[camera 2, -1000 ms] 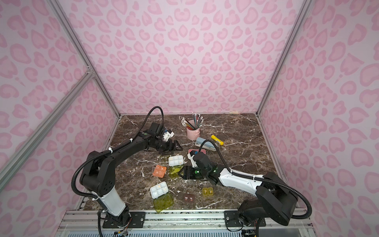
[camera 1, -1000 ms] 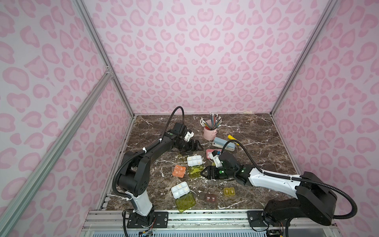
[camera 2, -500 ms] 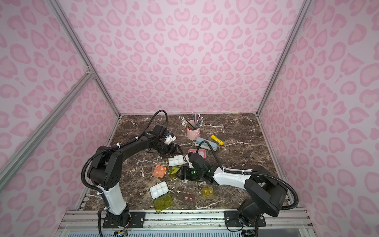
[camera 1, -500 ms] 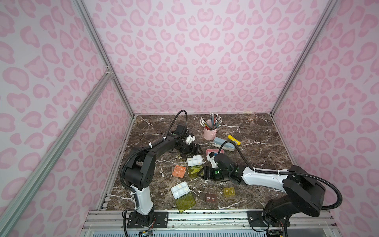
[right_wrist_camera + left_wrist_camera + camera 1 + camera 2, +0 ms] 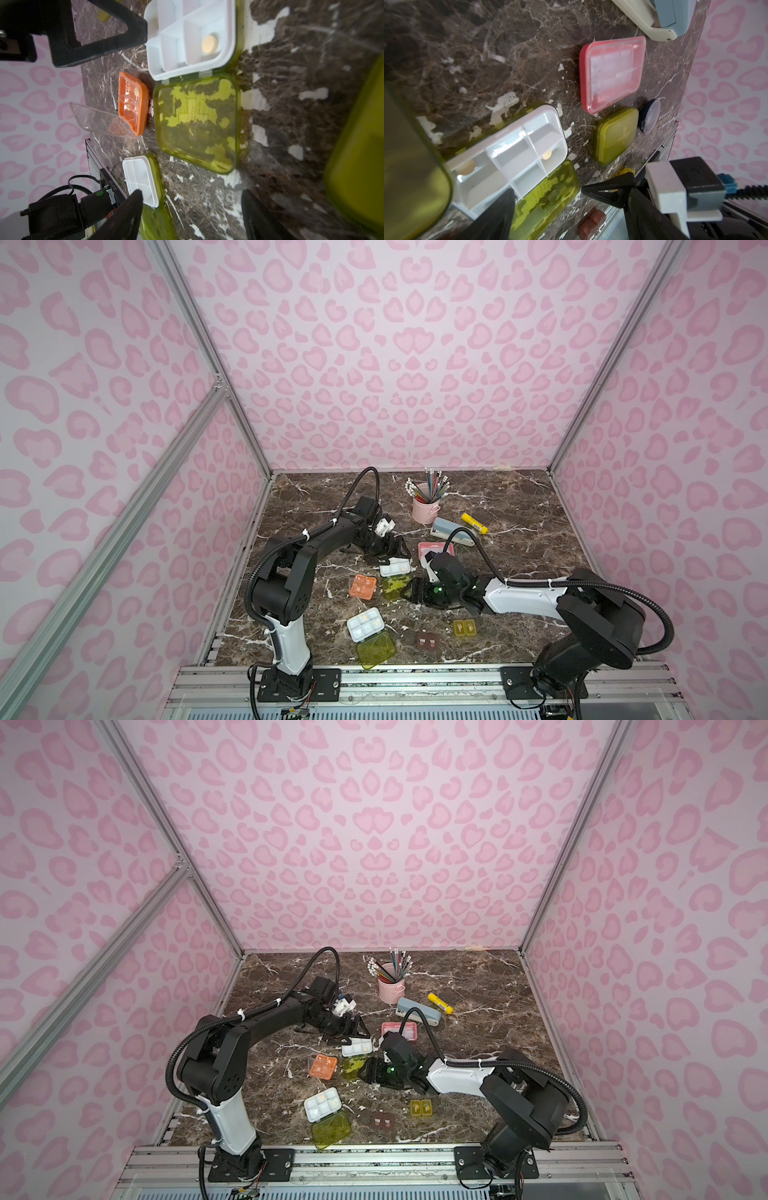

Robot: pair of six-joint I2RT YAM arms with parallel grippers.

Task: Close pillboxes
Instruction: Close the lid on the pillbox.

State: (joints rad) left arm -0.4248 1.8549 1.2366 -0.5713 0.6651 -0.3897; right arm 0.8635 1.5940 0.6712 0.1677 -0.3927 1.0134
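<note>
Pillbox tray (image 5: 395,569) at left fingers (image 5: 401,547), lid (image 5: 394,588) near right fingers (image 5: 417,589); both spread.

The left arm (image 5: 328,537) and right arm (image 5: 519,597) are built of black joints and white shells. Black ribbed cables (image 5: 368,469) are held by white zip ties (image 5: 306,536). The left gripper (image 5: 546,189) is fitted with 2 black triangular fingers (image 5: 608,193)
</note>
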